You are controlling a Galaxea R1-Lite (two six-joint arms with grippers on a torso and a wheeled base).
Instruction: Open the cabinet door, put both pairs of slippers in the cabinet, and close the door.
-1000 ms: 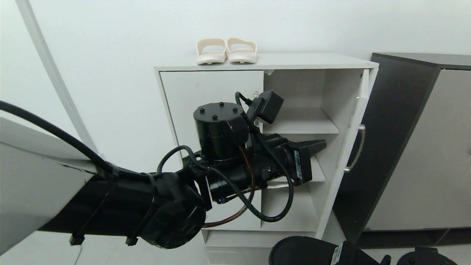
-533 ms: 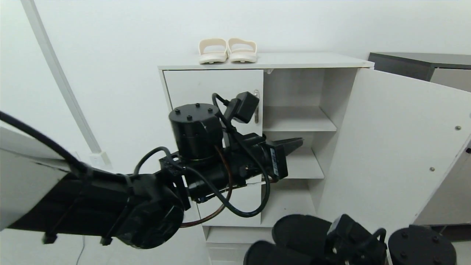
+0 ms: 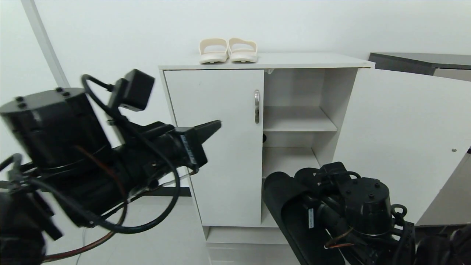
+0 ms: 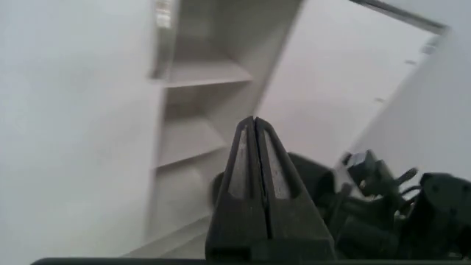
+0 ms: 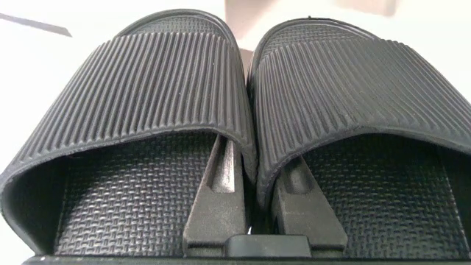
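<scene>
2 black ribbed slippers (image 5: 162, 88), side by side, are pinched by their inner walls in the right gripper (image 5: 259, 160). The left gripper (image 4: 255, 131) is fully closed and empty.

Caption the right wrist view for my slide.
Right gripper holds the pair of black slippers, one finger inside each, pinching their adjoining sides together.

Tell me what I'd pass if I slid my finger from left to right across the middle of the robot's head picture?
left gripper → closed cabinet door → handle → shelves → open cabinet door
</scene>
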